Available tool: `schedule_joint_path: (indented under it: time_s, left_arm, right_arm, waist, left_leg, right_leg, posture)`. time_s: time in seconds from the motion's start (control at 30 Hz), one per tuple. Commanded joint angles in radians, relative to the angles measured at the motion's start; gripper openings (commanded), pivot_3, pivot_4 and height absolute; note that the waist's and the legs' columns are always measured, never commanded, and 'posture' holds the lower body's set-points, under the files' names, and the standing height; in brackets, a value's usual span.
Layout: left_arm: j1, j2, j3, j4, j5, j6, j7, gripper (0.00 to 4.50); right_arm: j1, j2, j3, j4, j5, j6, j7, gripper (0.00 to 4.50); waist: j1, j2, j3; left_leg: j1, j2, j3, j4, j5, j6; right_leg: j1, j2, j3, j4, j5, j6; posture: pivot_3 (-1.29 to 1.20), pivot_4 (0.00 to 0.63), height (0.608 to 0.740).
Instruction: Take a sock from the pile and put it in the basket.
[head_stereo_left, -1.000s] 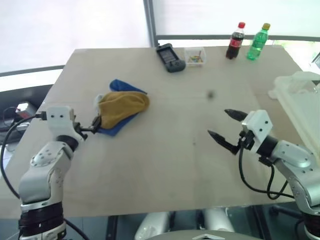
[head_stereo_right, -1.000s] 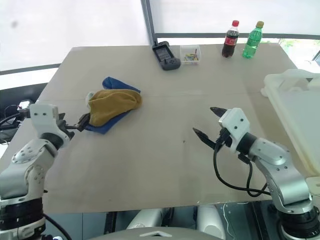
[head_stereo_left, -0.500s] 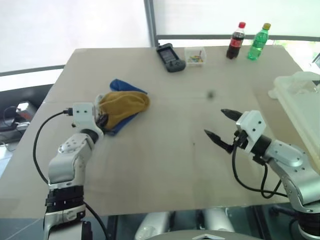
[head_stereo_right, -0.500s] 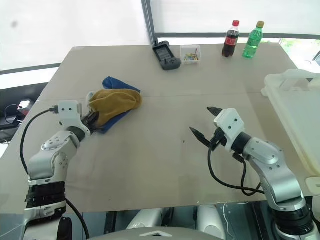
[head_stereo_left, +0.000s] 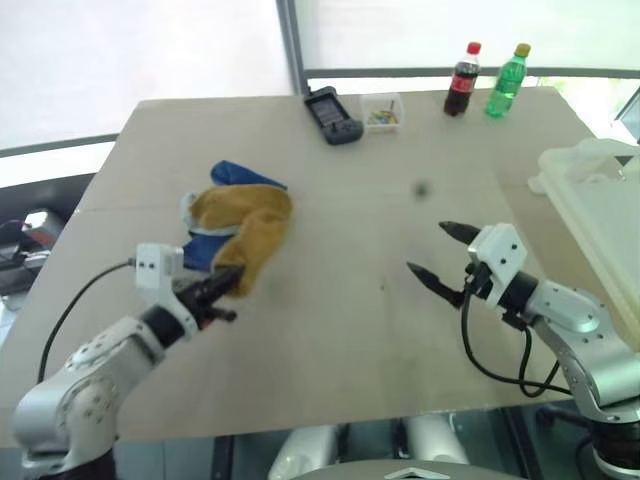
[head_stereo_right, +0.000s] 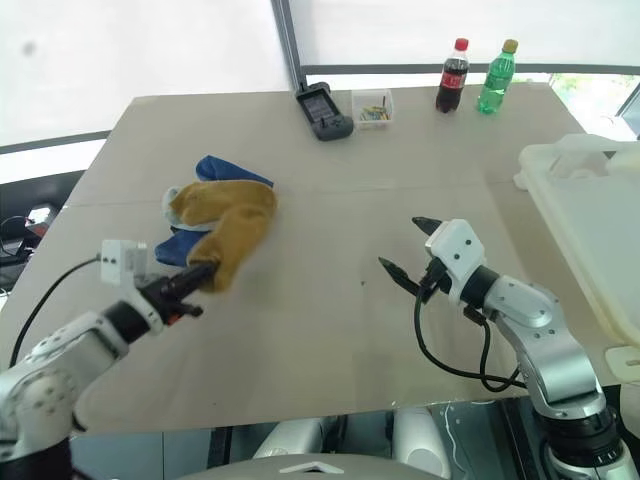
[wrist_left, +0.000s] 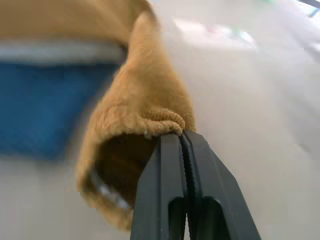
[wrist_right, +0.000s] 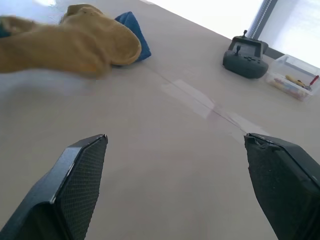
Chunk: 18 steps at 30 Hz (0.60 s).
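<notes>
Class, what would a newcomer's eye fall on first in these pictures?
The left gripper, shut on the cuff of a mustard-yellow sock, stretches it from the pile on the table's left side. The right gripper hangs open mid-table, with the white basket at the right edge.

We see a pale tan worktop (head_stereo_left: 330, 330). On its left half lies the pile (head_stereo_left: 235, 215) of socks, mustard-yellow over blue. Along the far edge sit a dark handheld controller (head_stereo_left: 333, 102), a small clear box (head_stereo_left: 384, 111) of coloured bits, a cola bottle (head_stereo_left: 460, 80) and a green bottle (head_stereo_left: 505, 80).
</notes>
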Motion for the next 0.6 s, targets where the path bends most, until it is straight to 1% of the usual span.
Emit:
schedule_joint_path:
  time_s: [0.03,0.1,0.17,0.23,0.27,0.43,0.53,0.6]
  left_arm:
    - [0.1,0.063,0.057,-0.034,-0.153,0.094,-0.067,0.06]
    - [0.149,0.093,0.063,-0.019,-0.228,0.137,-0.088,0.06]
    - [0.178,0.13,0.025,-0.026,-0.201,0.138,-0.107,0.06]
    - [0.163,0.157,-0.044,-0.028,-0.148,0.119,-0.116,0.06]
    - [0.135,0.16,-0.075,-0.019,-0.134,0.11,-0.107,0.06]
    - [-0.107,0.163,-0.292,0.073,0.001,0.069,-0.087,0.06]
    - [-0.268,0.14,-0.423,0.145,0.056,0.062,-0.123,0.06]
    - [-0.365,0.134,-0.536,0.186,0.099,0.059,-0.178,0.06]
  right_arm:
    - [-0.018,0.003,-0.001,-0.005,0.011,-0.029,0.016,4.5]
    - [-0.019,0.004,0.001,-0.003,0.01,-0.032,0.019,4.5]
    - [-0.019,0.006,0.001,-0.001,0.011,-0.03,0.021,4.5]
    - [-0.017,0.005,0.001,-0.003,0.009,-0.029,0.023,4.5]
    - [-0.015,0.005,0.0,-0.005,0.009,-0.026,0.023,4.5]
    - [-0.002,0.006,-0.004,-0.022,0.016,-0.005,0.014,4.5]
    - [0.032,-0.01,-0.014,-0.065,0.05,0.022,0.034,4.5]
    - [0.065,-0.03,-0.02,-0.103,0.09,0.047,0.063,4.5]
  waist:
    - [0.003,0.0,0.0]
    - [0.007,0.0,0.0]
    - [0.008,0.0,0.0]
    - [0.008,0.001,0.001]
    - [0.008,0.001,0.001]
    - [0.015,0.002,0.001]
    - [0.014,0.001,0.001]
    - [0.012,0.001,0.002]
  left_leg:
    - [0.0,0.0,0.0,0.0,0.0,0.0]
    - [0.0,0.0,0.0,0.0,-0.001,-0.002]
    - [0.001,0.0,0.0,0.0,-0.001,-0.002]
    - [0.001,0.0,0.0,0.0,-0.001,-0.002]
    - [0.001,0.0,0.0,0.0,-0.001,-0.002]
    - [0.0,0.0,0.0,0.0,-0.001,-0.002]
    - [0.0,0.0,0.0,0.0,-0.001,-0.002]
    - [-0.001,0.0,0.0,0.0,-0.001,-0.002]
  right_leg:
    - [0.0,0.0,0.0,0.0,0.0,0.0]
    - [0.0,0.0,-0.001,0.0,0.0,0.0]
    - [0.001,0.0,-0.001,0.0,0.0,0.0]
    - [0.001,0.0,-0.001,-0.001,0.0,0.0]
    - [0.001,-0.001,-0.001,-0.001,0.0,0.0]
    - [0.001,-0.001,-0.002,-0.001,0.0,0.0]
    - [0.001,-0.001,-0.001,-0.001,0.0,0.0]
    - [0.001,0.0,-0.001,-0.001,0.0,0.0]
  posture:
    - [0.0,0.15,0.74]
    - [0.0,0.15,0.74]
    - [0.0,0.15,0.74]
    - [0.0,0.15,0.74]
    - [0.0,0.15,0.74]
    - [0.0,0.15,0.74]
    - [0.0,0.15,0.74]
    - [0.0,0.15,0.74]
